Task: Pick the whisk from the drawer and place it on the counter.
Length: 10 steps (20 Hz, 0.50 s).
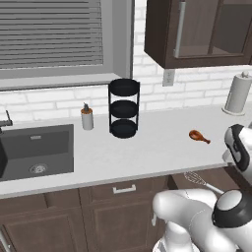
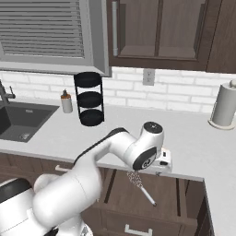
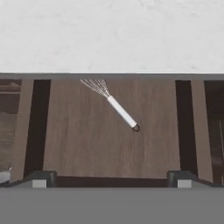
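Observation:
The whisk (image 3: 111, 103) lies flat on the floor of the pulled-out drawer (image 3: 87, 140), wire head toward the counter (image 3: 112, 35), handle slanting away from it. It is also seen as a silver whisk (image 2: 140, 186) in the open drawer (image 2: 170, 193) just below the counter's (image 2: 193, 143) front edge, and as the whisk (image 1: 199, 179) at the lower right of the left base view. My gripper (image 3: 111, 181) hangs above the drawer, open, with nothing between its fingers. It is apart from the whisk.
On the counter (image 1: 157, 142) lie a brown-orange drumstick (image 1: 199, 136), a black three-tier rack (image 1: 123, 108), a soap dispenser (image 1: 87, 117) and a paper towel roll (image 1: 237, 93). The dark sink (image 1: 37, 150) is at the left. Wall cabinets (image 2: 156, 32) hang overhead.

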Tool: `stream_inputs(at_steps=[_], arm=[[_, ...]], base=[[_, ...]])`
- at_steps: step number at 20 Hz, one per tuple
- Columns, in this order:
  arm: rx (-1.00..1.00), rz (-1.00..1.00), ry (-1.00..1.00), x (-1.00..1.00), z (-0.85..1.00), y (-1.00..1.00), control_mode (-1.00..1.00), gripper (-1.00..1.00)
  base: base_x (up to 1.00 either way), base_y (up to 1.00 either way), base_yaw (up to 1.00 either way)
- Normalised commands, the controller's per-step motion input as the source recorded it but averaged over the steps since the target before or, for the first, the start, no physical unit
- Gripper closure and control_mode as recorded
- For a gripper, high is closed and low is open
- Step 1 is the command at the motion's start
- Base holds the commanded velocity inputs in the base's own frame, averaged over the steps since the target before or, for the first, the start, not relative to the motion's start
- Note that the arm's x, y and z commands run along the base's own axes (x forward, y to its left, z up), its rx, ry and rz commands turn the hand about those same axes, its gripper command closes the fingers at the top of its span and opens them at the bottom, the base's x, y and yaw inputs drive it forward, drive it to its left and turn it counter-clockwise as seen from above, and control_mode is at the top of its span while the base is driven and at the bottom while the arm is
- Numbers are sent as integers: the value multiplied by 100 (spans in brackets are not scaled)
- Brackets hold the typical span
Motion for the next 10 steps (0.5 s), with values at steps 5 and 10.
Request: stream_inputs(at_steps=[5, 10], arm=[[11, 0, 0, 0, -49, -37, -100, -100], [8, 5, 1, 0, -60, -3, -100, -100]], base=[[0, 0, 0], [0, 0, 0]])
